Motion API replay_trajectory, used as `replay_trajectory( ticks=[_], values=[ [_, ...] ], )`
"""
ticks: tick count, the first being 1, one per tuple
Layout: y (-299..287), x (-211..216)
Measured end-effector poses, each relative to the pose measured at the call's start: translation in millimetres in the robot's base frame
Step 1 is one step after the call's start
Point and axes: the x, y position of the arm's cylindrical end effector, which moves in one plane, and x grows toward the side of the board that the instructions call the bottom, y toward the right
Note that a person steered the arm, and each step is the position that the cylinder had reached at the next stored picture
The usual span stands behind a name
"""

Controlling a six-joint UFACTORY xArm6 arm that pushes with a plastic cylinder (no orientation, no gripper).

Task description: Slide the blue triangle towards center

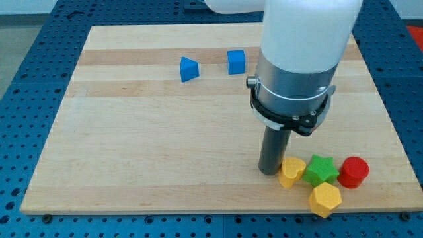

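Observation:
The blue triangle (189, 69) lies near the view's top, left of the middle of the wooden board (152, 152). A blue cube (236, 61) sits to its right. My tip (269, 172) rests on the board at the view's lower right, far from the blue triangle. It is right beside a yellow block (291, 172) on its right, touching or nearly touching it.
A green star-shaped block (321, 170), a red round block (353, 172) and a yellow hexagon block (325, 199) cluster at the lower right, close to the board's bottom edge. The arm's white and grey body (297, 59) hangs over the right half. Blue perforated table surrounds the board.

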Motion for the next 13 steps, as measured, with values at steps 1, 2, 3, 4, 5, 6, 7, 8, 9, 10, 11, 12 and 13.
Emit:
replay_trajectory(
  ticks=[1,2,3,4,5,6,7,8,9,10,11,12,13],
  values=[
    [-42,-13],
    [-95,-32],
    [-159,-52],
    [-224,-93],
    [-276,-151],
    [-269,-212],
    [-229,-241],
    [-182,-242],
    [-137,-242],
    [-96,-235],
    [-60,-210],
    [-47,-195],
    [-47,-195]
  ],
)
